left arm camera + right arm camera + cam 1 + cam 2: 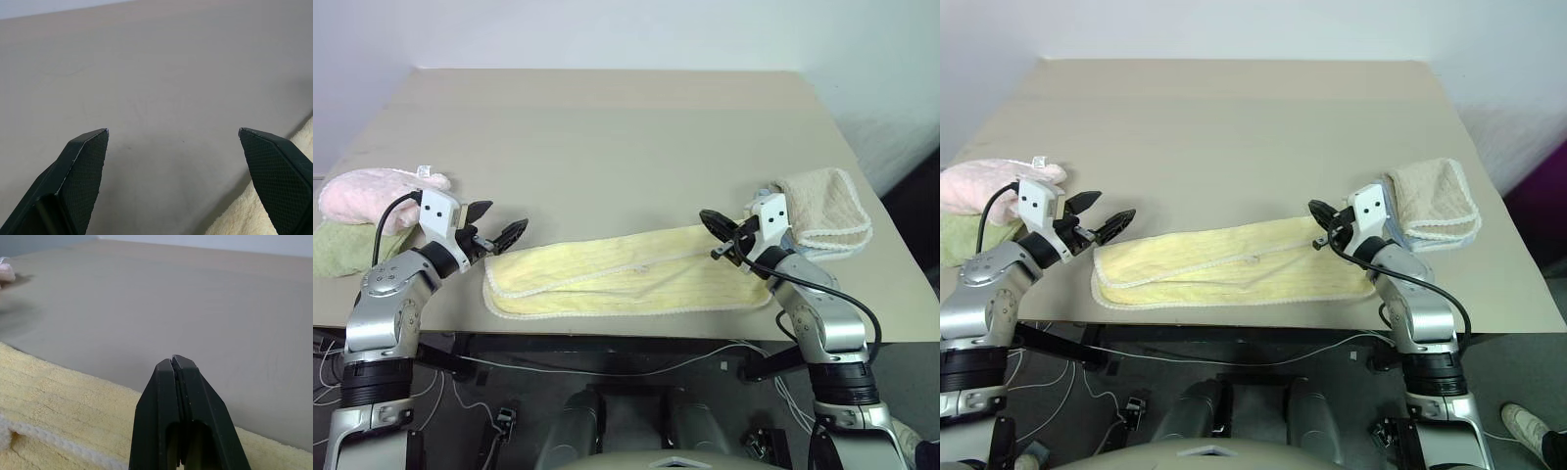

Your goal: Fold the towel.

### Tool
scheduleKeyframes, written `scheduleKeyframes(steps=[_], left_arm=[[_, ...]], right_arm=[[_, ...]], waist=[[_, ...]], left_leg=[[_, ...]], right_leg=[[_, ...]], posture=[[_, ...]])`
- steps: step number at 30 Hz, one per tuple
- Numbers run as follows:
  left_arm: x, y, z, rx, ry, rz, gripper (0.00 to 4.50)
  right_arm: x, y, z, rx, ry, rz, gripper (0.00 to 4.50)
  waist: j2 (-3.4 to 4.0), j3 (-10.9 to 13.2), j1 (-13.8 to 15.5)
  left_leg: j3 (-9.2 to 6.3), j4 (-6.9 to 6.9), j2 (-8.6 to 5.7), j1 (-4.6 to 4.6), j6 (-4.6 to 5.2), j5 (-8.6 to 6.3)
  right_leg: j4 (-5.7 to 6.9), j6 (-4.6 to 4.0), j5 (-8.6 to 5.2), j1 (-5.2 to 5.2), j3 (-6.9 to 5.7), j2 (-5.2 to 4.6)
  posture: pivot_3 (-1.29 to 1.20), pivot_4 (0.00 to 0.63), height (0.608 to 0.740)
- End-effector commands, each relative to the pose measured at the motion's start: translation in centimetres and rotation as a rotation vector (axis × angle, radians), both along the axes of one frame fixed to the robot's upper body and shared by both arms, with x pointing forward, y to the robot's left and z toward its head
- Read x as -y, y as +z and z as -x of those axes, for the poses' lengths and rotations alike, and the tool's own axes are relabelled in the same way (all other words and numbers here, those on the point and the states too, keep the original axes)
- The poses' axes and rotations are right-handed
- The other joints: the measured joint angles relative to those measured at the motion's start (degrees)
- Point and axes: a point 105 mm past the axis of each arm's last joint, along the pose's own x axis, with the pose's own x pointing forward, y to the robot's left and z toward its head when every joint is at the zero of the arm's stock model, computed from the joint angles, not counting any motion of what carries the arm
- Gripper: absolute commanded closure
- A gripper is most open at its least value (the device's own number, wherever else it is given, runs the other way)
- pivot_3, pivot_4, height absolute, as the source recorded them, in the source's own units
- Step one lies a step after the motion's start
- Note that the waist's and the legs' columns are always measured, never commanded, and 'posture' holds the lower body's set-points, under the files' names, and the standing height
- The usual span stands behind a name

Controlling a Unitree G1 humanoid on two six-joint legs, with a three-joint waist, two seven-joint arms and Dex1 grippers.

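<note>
Along the counter's (607, 127) near edge lies the pale yellow towel (626, 274), folded lengthwise. Left tool (499, 225) gapes wide beside one end; right tool (176, 363), pressed closed and empty, hovers over the other, its wrist view revealing the hem.

Bright, even light; soft shadows, sharp focus.

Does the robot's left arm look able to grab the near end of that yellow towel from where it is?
Probably yes. The left pincer is wide open and hovers just beside the yellow towel's left end, with nothing between them. The pink towel lies behind the arm, out of the way.
</note>
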Motion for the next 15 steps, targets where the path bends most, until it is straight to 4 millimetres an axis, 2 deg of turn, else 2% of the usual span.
scheduleKeyframes(steps=[1,4,11,13,15], left_arm=[[0.3,1.6,0.2,0.057,-0.011,-0.010,0.03],[0.4,1.3,0.4,0.048,-0.013,-0.011,0.03],[1.0,2.1,0.7,0.069,-0.051,-0.008,0.03],[1.7,1.8,1.0,0.065,-0.128,-0.073,0.03],[1.4,1.5,1.1,0.042,-0.174,-0.123,0.03]], right_arm=[[-0.1,1.3,0.1,0.054,0.008,-0.004,4.50],[0.0,1.3,0.3,0.054,0.007,-0.006,4.50],[0.5,1.2,0.1,0.051,0.002,0.005,4.50],[0.2,1.3,0.0,0.054,0.004,0.005,4.50],[-0.1,1.3,-0.4,0.057,0.001,0.002,4.50]], waist=[[0.00,0.0,0.0],[0.00,0.0,0.0],[0.00,0.0,0.0],[0.00,0.0,0.0],[0.00,0.0,-0.1]], left_leg=[[0.00,0.00,0.00,0.00,0.00,0.00],[0.00,0.00,0.00,0.00,0.00,0.00],[0.00,0.00,0.00,0.00,0.00,0.00],[0.00,0.00,0.00,0.00,0.00,0.00],[0.00,-0.01,0.00,0.00,0.00,0.00]], right_leg=[[0.00,0.00,0.00,0.00,0.00,0.00],[0.00,0.00,0.00,0.00,0.00,0.00],[0.00,0.00,0.00,0.00,0.00,0.00],[0.00,0.00,0.00,0.00,0.00,0.00],[0.00,0.00,0.00,0.00,0.00,0.00]], posture=[[0.00,0.150,0.740],[0.00,0.150,0.740],[0.00,0.150,0.740],[0.00,0.150,0.740],[0.00,0.150,0.740]])
